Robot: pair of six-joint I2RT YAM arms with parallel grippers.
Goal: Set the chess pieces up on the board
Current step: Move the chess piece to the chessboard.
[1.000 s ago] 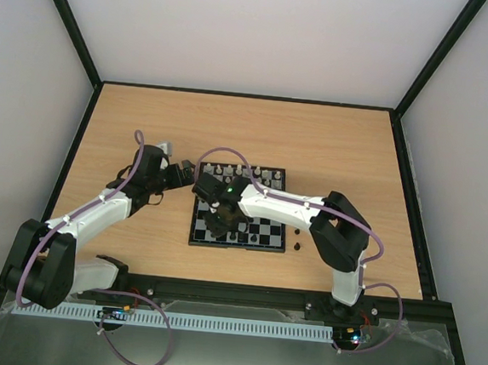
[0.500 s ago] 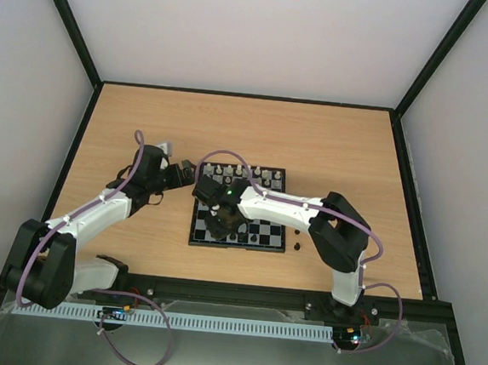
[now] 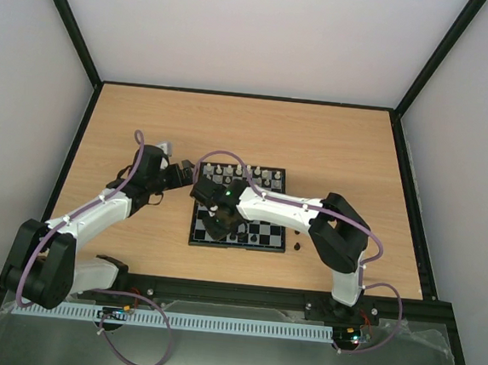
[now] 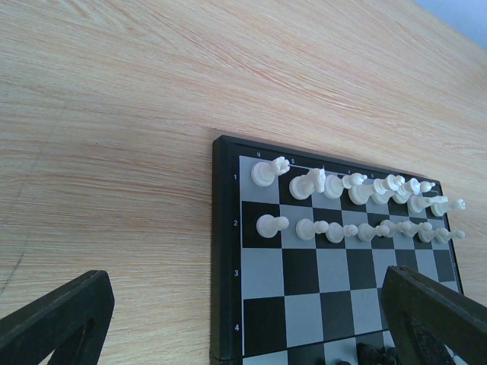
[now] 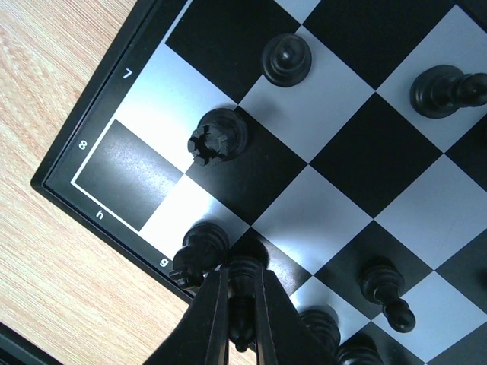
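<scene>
The board (image 3: 258, 214) lies mid-table. Cream-white chess pieces (image 4: 358, 205) fill two rows along its far edge. Glossy black chess pieces (image 5: 217, 137) stand on the near squares: a rook, a pawn (image 5: 287, 58) and a knight (image 5: 199, 255) by the corner. My right gripper (image 5: 242, 272) is shut on a black piece (image 5: 242, 312), held upright just above the near-edge square beside the knight. My left gripper (image 4: 243, 334) hangs open over the board's left edge, one finger (image 4: 57, 323) over the wood and nothing between the fingers.
Two small dark pieces (image 3: 298, 232) lie on the wood just right of the board, one nearer me (image 3: 296, 248). The right arm (image 3: 284, 207) stretches across the board. Black frame rails (image 3: 86, 134) border the wooden table.
The right gripper has shifted slightly left over the board's near-left corner with the black piece still in it. The left arm has not moved.
</scene>
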